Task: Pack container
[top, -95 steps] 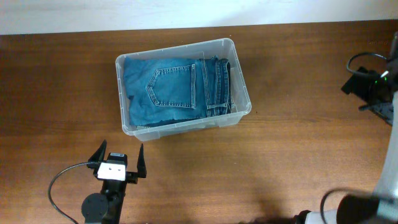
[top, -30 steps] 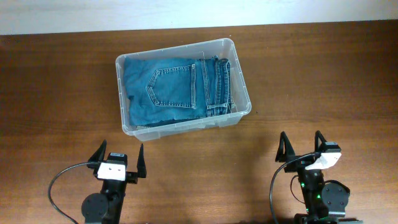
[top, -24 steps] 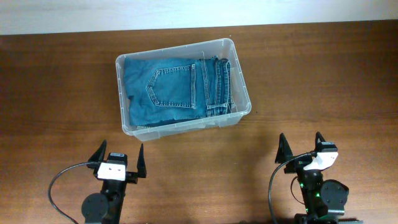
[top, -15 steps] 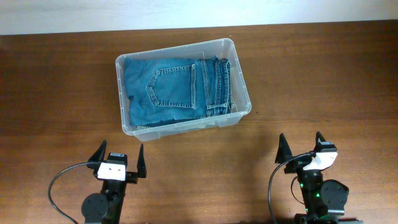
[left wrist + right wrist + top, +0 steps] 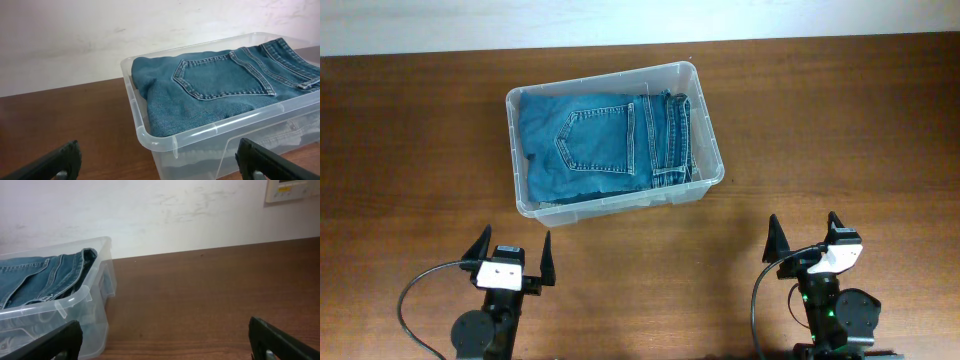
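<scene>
Container [image 5: 708, 135] check, Ben: where does it sit?

Ana, it stands on the brown wooden surface [image 5: 820, 120], towards the far side and a little left of centre, turned slightly askew. It is clear plastic with rounded corners and a rolled rim.

What is in it?

Folded blue jeans [image 5: 590, 145], lying flat with a back pocket facing up and the waistband towards the right end. They fill most of the bin. A narrow strip along the right wall shows clear plastic. From the left wrist view the denim reaches about level with the rim.

And the left tool [image 5: 514, 240]?

It is at the near left, fingers spread wide and holding nothing, tips pointing towards the far side. It is just short of the bin's near left corner and does not touch it. In its own camera, one dark finger [image 5: 55, 162] shows at each lower corner, with the bin between them.

The right tool [image 5: 802, 222]?

It is at the near right, also spread wide and holding nothing, apart from the bin. Its camera catches the bin's right end on the left, bare wood ahead and a white wall [image 5: 150, 210] beyond.

Anything else?

A black cable [image 5: 410, 300] loops beside the left arm.
</scene>
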Available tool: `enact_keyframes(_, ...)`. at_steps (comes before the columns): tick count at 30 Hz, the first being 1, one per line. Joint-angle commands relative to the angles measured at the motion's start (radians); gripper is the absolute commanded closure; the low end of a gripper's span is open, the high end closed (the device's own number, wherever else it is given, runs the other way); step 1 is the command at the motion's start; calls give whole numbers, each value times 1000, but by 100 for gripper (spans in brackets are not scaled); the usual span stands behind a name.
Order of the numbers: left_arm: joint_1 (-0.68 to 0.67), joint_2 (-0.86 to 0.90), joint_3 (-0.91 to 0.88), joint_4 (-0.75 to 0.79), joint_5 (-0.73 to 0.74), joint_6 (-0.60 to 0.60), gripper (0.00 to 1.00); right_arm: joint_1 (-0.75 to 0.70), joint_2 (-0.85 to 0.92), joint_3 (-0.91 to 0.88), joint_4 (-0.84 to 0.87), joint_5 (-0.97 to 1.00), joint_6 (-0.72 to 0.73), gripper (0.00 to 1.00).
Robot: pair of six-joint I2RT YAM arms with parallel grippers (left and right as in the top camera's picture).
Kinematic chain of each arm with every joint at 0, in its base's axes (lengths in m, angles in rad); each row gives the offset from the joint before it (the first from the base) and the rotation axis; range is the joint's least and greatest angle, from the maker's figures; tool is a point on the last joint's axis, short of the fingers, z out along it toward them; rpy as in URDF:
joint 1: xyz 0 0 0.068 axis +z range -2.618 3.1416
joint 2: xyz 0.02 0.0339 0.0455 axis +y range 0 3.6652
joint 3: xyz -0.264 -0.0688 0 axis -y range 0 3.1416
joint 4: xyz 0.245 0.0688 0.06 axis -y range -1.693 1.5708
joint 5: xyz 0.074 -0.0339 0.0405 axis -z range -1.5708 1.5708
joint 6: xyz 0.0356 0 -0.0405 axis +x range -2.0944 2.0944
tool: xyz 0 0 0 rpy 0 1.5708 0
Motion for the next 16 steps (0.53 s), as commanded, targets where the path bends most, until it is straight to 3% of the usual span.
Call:
enact_keyframes(1,5,-8,-6,-2,7,16,1,8,-9,-7,-4,10,-8,2)
enact_keyframes(16,5,-8,-6,-2,7,16,1,8,-9,-7,-4,10,-8,2)
